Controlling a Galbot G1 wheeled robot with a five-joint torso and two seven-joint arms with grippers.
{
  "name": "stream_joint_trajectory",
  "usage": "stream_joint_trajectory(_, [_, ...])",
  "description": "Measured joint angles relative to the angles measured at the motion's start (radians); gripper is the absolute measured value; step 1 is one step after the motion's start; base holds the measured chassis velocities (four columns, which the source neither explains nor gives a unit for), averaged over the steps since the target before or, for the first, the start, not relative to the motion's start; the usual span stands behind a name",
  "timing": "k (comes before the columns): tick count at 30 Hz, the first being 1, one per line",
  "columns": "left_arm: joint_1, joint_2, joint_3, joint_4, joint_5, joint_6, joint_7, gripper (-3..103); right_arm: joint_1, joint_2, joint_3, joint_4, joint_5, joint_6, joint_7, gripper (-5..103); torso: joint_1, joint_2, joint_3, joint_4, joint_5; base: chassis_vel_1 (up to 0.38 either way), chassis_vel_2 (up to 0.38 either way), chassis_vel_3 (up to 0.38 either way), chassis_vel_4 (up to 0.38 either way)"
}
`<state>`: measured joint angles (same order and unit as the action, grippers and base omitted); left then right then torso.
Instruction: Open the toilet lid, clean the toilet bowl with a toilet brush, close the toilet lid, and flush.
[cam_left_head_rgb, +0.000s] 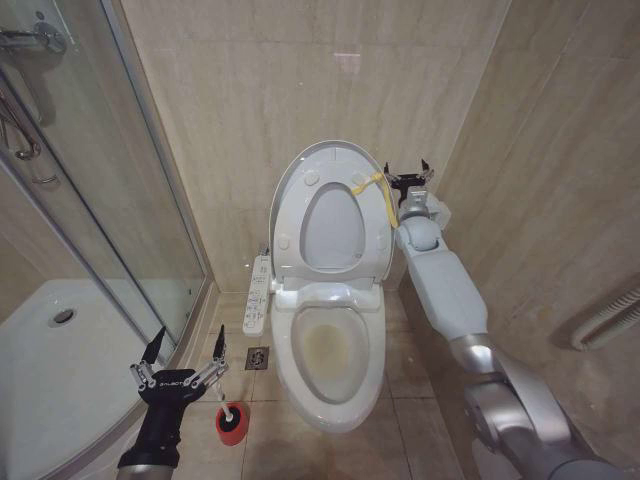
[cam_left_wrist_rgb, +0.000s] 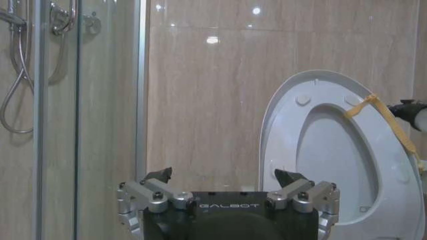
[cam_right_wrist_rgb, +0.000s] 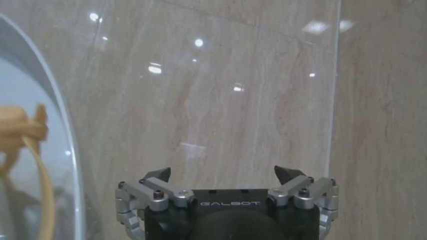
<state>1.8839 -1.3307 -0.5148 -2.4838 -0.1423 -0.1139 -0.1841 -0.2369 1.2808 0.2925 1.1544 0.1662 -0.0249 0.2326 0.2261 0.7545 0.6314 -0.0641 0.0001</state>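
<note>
The toilet lid (cam_left_head_rgb: 330, 153) stands upright against the back wall, with the ring seat (cam_left_head_rgb: 300, 235) raised in front of it. A yellow cord (cam_left_head_rgb: 381, 190) hangs from the lid's right edge. My right gripper (cam_left_head_rgb: 406, 166) is open beside that edge, close to the cord, holding nothing. The toilet bowl (cam_left_head_rgb: 330, 350) lies uncovered below. The toilet brush (cam_left_head_rgb: 223, 400) stands in its red cup (cam_left_head_rgb: 231, 424) on the floor left of the bowl. My left gripper (cam_left_head_rgb: 190, 338) hangs open just above and left of it. The left wrist view shows the left gripper (cam_left_wrist_rgb: 223, 173), lid (cam_left_wrist_rgb: 320, 85) and cord (cam_left_wrist_rgb: 380, 112). In the right wrist view are the right gripper (cam_right_wrist_rgb: 223, 171), lid edge (cam_right_wrist_rgb: 47, 115) and cord (cam_right_wrist_rgb: 27, 132).
A glass shower enclosure (cam_left_head_rgb: 110, 200) and white shower tray (cam_left_head_rgb: 60, 360) close off the left. A control panel (cam_left_head_rgb: 257, 295) hangs beside the toilet, above a floor drain (cam_left_head_rgb: 257, 357). Tiled walls stand close behind and to the right, where a ribbed hose (cam_left_head_rgb: 610, 315) runs.
</note>
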Motion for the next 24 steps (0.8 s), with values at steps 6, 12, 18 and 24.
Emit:
stream_joint_trajectory(6, [0.0, 0.0, 0.0, 0.0, 0.0, 0.0, 0.0, 100, -0.044, -0.06, -0.022, 0.089, 0.075, -0.046, -0.002, 100, 0.0, 0.0, 0.0, 0.0, 0.0, 0.0, 0.0, 0.0, 0.0])
stream_joint_trajectory(12, [0.0, 0.0, 0.0, 0.0, 0.0, 0.0, 0.0, 100, -0.085, -0.084, -0.032, 0.146, 0.125, -0.073, 0.002, 100, 0.0, 0.0, 0.0, -0.0004, 0.0, 0.0, 0.0, 0.0, 0.0])
stream_joint_trajectory(18, [0.0, 0.0, 0.0, 0.0, 0.0, 0.0, 0.0, 100, -0.075, -0.065, -0.036, 0.143, 0.129, -0.074, 0.007, 100, 0.0, 0.0, 0.0, -0.0004, 0.0, 0.0, 0.0, 0.0, 0.0])
stream_joint_trajectory(24, [0.0, 0.0, 0.0, 0.0, 0.0, 0.0, 0.0, 100, -0.121, -0.09, -0.043, 0.225, 0.187, -0.108, 0.012, 100, 0.0, 0.0, 0.0, 0.0009, -0.0005, 0.0, 0.0, 0.0, 0.0])
